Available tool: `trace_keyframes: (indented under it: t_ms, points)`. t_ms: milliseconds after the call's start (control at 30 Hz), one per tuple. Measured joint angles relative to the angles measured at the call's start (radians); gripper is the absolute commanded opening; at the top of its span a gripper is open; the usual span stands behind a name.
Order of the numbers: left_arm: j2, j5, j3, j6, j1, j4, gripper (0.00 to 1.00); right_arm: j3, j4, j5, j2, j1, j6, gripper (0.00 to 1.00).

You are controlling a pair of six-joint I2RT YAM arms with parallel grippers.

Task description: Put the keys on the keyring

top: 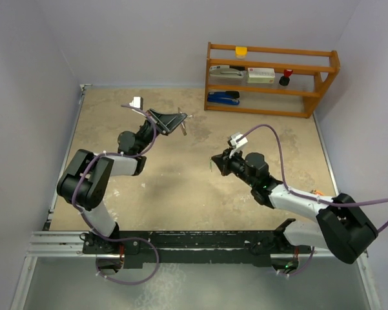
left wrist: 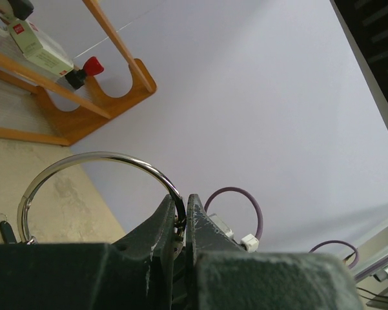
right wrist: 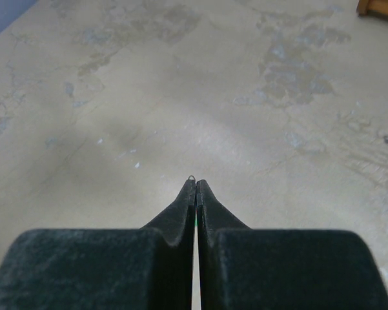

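Observation:
My left gripper (top: 179, 119) is raised over the back middle of the table and is shut on the keyring (left wrist: 97, 158), a large thin silver ring pinched between my fingertips (left wrist: 163, 219). A black key head (left wrist: 6, 230) and a small silver loop show at the ring's lower left end; I cannot tell whether they hang from it. My right gripper (top: 214, 165) hovers over mid-table, apart from the ring. In the right wrist view its jaws are shut on the green-headed key (right wrist: 196, 223): only a green sliver shows between them, and a tiny metal tip (right wrist: 191, 176) pokes out.
A wooden shelf (top: 271, 61) stands at the back right with a blue stapler (top: 223, 97), a box, a yellow item and a red-capped item. The shelf's end also shows in the left wrist view (left wrist: 84, 116). Walls close the table on three sides.

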Motion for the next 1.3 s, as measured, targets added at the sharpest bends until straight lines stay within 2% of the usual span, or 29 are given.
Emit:
trace_keyframes:
  t_ms: [433, 667, 967, 1300]
  points:
    - [0.000, -0.051, -0.002, -0.059, -0.054, 0.000, 0.00, 0.016, 0.396, 0.003, 0.149, 0.003, -0.195, 0.00]
    - [0.000, -0.065, -0.002, -0.043, -0.087, -0.003, 0.00, 0.035, 0.589, -0.027, 0.201, 0.006, -0.317, 0.00]
    - [-0.053, -0.128, -0.002, 0.042, -0.111, -0.100, 0.00, 0.064, 0.705, -0.114, 0.216, 0.008, -0.441, 0.00]
    - [-0.072, -0.189, -0.002, 0.085, -0.147, -0.201, 0.00, 0.065, 0.747, -0.150, 0.217, 0.040, -0.579, 0.00]
